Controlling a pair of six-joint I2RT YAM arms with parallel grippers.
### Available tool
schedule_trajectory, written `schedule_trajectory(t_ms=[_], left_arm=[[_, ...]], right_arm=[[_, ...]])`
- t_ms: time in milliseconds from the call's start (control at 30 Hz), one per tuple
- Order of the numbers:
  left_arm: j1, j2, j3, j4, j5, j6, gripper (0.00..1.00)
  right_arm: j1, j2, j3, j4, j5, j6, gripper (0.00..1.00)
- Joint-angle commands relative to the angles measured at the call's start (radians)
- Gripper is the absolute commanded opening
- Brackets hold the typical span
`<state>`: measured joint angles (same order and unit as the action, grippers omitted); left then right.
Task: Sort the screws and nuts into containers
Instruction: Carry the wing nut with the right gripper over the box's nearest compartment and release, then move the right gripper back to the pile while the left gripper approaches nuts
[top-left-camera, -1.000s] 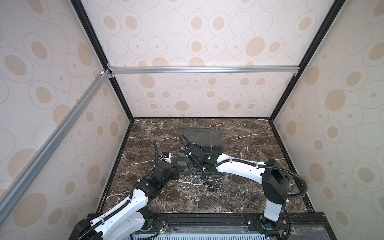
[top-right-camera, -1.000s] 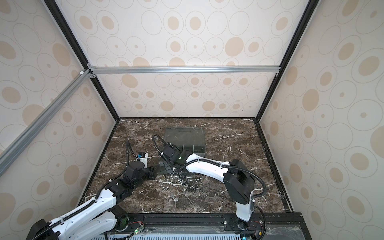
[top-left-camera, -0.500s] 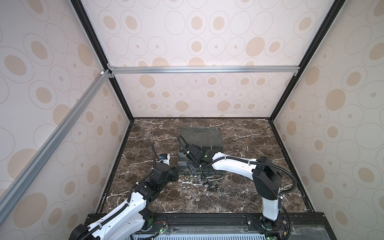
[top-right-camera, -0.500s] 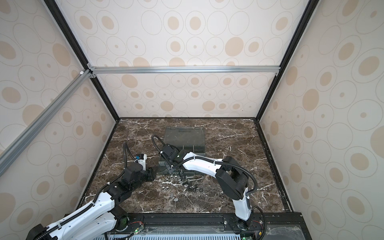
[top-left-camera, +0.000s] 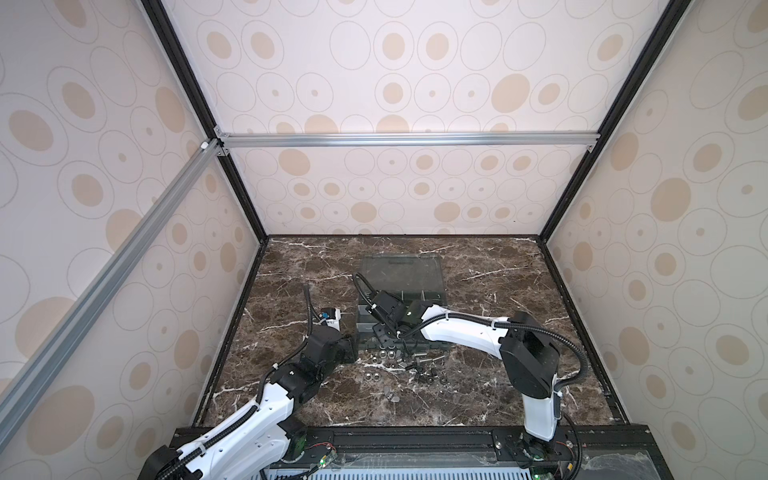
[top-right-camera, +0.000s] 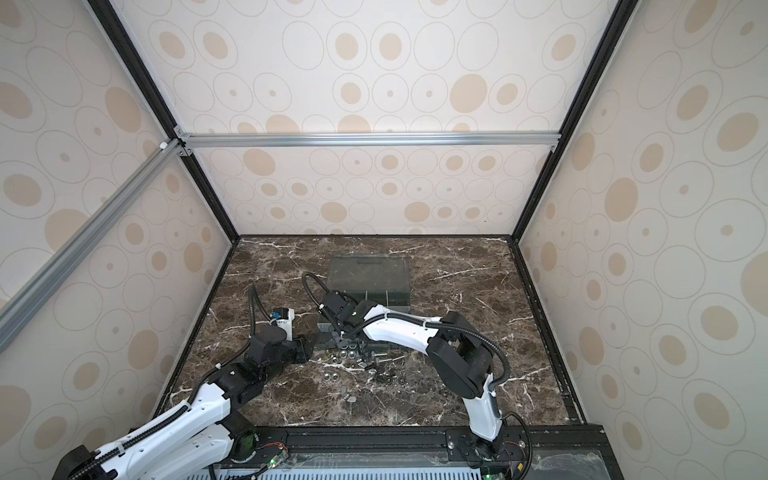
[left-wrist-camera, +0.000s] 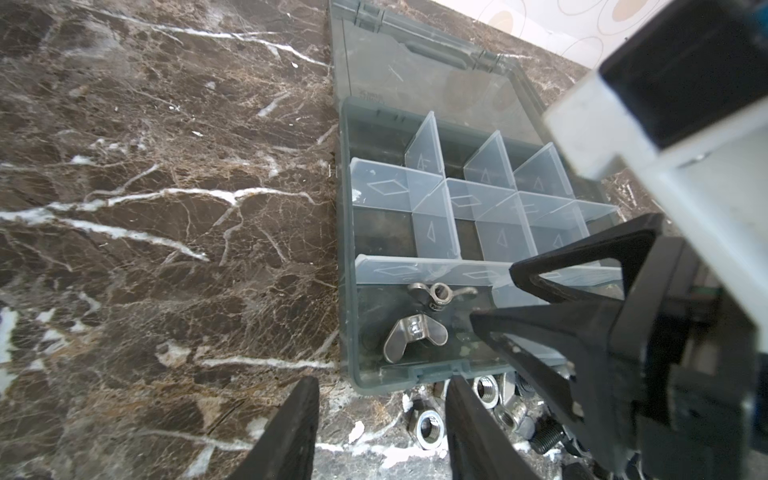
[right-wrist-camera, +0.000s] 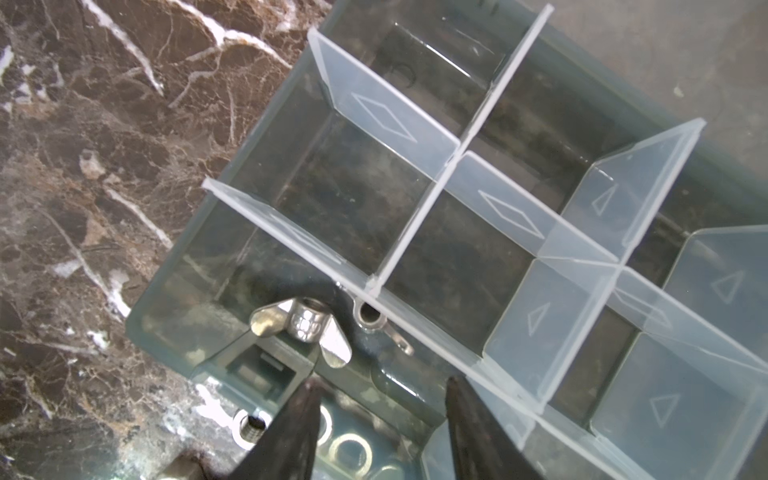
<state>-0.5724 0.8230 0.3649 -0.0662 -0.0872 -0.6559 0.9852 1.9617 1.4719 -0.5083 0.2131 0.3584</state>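
Observation:
The dark grey organizer box (top-left-camera: 434, 297) (top-right-camera: 395, 298) lies open, its containers split by pale dividers (left-wrist-camera: 434, 224) (right-wrist-camera: 419, 216). Two silver wing-shaped nuts (left-wrist-camera: 415, 332) (right-wrist-camera: 305, 324) lie in its near-left compartment. My right gripper (right-wrist-camera: 382, 384) (top-left-camera: 384, 332) hovers open over that compartment with nothing between its fingers (left-wrist-camera: 540, 326). My left gripper (left-wrist-camera: 380, 399) (top-left-camera: 352, 345) stands open low at the box's front-left corner, holding nothing. Loose hex nuts (left-wrist-camera: 430, 428) (top-left-camera: 390, 355) and black screws (left-wrist-camera: 546, 434) lie on the table in front of the box.
The clear lid (top-left-camera: 401, 270) (left-wrist-camera: 415, 79) lies flat behind the box. More small metal pieces (top-left-camera: 392, 397) (top-right-camera: 349, 397) are scattered nearer the front edge. The dark marble table (top-left-camera: 498, 399) is closed in by patterned walls.
My right gripper has gone from shut to open over the near-left compartment, and its arm has swung a little to the left. The left arm has barely moved.

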Motion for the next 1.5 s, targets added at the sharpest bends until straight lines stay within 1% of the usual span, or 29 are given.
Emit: schedule_trajectory(t_ms=[0, 300, 533, 667, 800, 967, 1067, 1133, 1267, 1300, 1367, 1467], left_arm=[[0.008, -0.019, 0.003, 0.005, -0.008, -0.025, 0.5], [0.007, -0.009, 0.016, -0.006, -0.007, -0.004, 0.5], [0.006, -0.017, 0.025, -0.03, 0.014, 0.011, 0.5], [0.007, -0.037, 0.026, -0.025, 0.048, 0.037, 0.5], [0.007, -0.036, 0.046, -0.021, 0.116, 0.106, 0.51], [0.004, 0.01, 0.103, -0.043, 0.212, 0.22, 0.52], [-0.014, 0.049, 0.132, -0.058, 0.276, 0.293, 0.51], [-0.049, 0.081, 0.165, -0.087, 0.29, 0.355, 0.5], [-0.157, 0.153, 0.237, -0.179, 0.256, 0.452, 0.49], [-0.18, 0.171, 0.247, -0.199, 0.242, 0.454, 0.49], [-0.212, 0.207, 0.264, -0.234, 0.211, 0.408, 0.49], [-0.227, 0.235, 0.25, -0.256, 0.182, 0.277, 0.49]], right_arm=[[-0.006, -0.028, -0.003, -0.006, 0.003, 0.017, 0.54], [-0.006, -0.098, -0.041, 0.005, -0.001, 0.06, 0.57], [-0.007, -0.201, -0.143, 0.035, 0.012, 0.127, 0.58], [-0.007, -0.257, -0.207, 0.032, 0.026, 0.162, 0.59], [-0.006, -0.314, -0.28, 0.024, 0.042, 0.203, 0.59], [-0.005, -0.394, -0.373, 0.026, 0.067, 0.251, 0.59], [-0.005, -0.44, -0.42, 0.022, 0.098, 0.276, 0.6], [-0.007, -0.474, -0.447, 0.014, 0.122, 0.294, 0.61], [-0.007, -0.541, -0.495, 0.006, 0.17, 0.318, 0.61], [-0.006, -0.556, -0.505, 0.005, 0.182, 0.321, 0.62], [-0.009, -0.584, -0.525, -0.003, 0.203, 0.327, 0.62], [-0.013, -0.624, -0.55, -0.018, 0.225, 0.335, 0.63]])
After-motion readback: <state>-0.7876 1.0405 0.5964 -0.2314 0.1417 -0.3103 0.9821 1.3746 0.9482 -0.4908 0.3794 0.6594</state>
